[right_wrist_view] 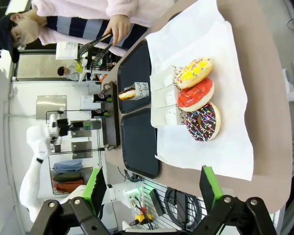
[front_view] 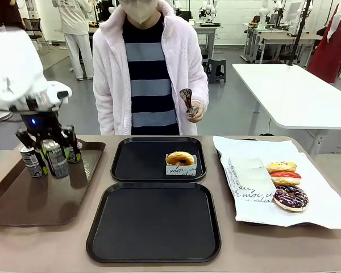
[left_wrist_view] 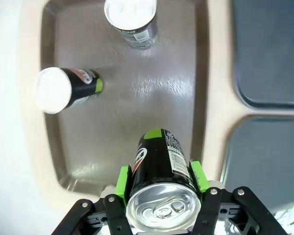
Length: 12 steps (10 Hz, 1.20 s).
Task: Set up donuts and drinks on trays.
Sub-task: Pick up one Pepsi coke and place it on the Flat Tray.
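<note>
Three cans are on the brown tray (front_view: 11, 199) at the left end of the worktop (front_view: 57, 250). The left gripper (front_view: 54, 151) is closed on the middle can (front_view: 58, 165). In the left wrist view its green pads (left_wrist_view: 198, 175) press on both sides of the can body, just below the silver top. This can is almost upright, with its long axis vertical. I cannot tell if its base touches the brown tray or hangs a little above it. The left can (front_view: 32, 161) and the back can (front_view: 74, 152) stand free beside it.

To the right of the brown tray, in the middle of the worktop, lie two black trays. The far tray (front_view: 131, 165) carries one donut (front_view: 181, 158) in a paper sleeve in its right half, and its left half is bare. The near tray (front_view: 153, 224) carries nothing. Behind them a person holds tongs (front_view: 187, 101).

Further right, on white paper (front_view: 324, 210), lie a yellow donut (front_view: 281, 167), a red donut (front_view: 285, 178) and a chocolate donut (front_view: 291, 197). The right gripper (right_wrist_view: 153, 188) is open with nothing between its fingers, high above that end.

Both black trays lie on the right side of the middle can, and the left arm is much nearer to them. I think the can must rise, pass over the brown tray's rim, and come down upright on a bare part, perhaps the far tray's left half, apart from the donut.
</note>
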Available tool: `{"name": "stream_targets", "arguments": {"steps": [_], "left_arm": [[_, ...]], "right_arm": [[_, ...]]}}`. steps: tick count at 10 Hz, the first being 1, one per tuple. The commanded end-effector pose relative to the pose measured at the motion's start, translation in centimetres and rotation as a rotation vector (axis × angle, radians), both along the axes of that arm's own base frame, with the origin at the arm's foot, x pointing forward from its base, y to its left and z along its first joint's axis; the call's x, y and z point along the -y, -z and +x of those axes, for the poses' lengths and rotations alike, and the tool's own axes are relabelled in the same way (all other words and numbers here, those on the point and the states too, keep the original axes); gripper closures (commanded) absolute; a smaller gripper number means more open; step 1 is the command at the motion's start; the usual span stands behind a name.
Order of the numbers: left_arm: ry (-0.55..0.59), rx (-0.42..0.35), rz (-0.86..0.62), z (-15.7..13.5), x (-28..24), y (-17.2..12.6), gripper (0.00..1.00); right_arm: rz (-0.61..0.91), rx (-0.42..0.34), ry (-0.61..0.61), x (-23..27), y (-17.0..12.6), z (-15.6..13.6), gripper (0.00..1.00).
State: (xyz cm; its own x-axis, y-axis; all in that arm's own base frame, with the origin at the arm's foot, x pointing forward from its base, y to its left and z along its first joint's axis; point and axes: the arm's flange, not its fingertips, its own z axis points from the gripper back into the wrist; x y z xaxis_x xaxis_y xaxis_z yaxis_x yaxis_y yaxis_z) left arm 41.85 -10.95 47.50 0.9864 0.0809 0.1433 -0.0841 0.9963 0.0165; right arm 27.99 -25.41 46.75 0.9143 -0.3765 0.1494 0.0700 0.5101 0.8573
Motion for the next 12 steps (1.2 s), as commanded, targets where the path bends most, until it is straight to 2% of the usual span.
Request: {"name": "stream_targets", "arguments": {"steps": [1, 3, 4, 7, 8, 10, 12], "left_arm": [[0.053, 0.018, 0.004, -1.9, 0.1, -6.1, 0.98], [0.037, 0.019, -0.026, -2.2, -0.8, -7.6, 0.98], [0.005, 0.046, -0.009, -2.6, -1.4, -8.0, 0.98], [0.033, 0.034, 0.008, -3.2, 0.1, -8.4, 0.98], [0.024, 0.031, 0.008, -3.1, -0.3, -8.4, 0.42], [0.047, 0.091, 0.006, -1.3, 4.0, -7.7, 0.42], [0.064, 0.077, -0.017, 0.9, 9.8, -6.4, 0.42]], "right_arm": [[0.010, 0.014, 0.001, 0.1, 0.0, 0.2, 0.00], [0.010, 0.014, 0.001, 0.1, 0.0, 0.2, 0.00], [0.010, 0.014, 0.001, 0.1, 0.0, 0.2, 0.00], [0.010, 0.014, 0.001, 0.1, 0.0, 0.2, 0.00], [0.010, 0.014, 0.001, 0.1, 0.0, 0.2, 0.00], [0.010, 0.014, 0.001, 0.1, 0.0, 0.2, 0.00], [0.010, 0.014, 0.001, 0.1, 0.0, 0.2, 0.00]]}}
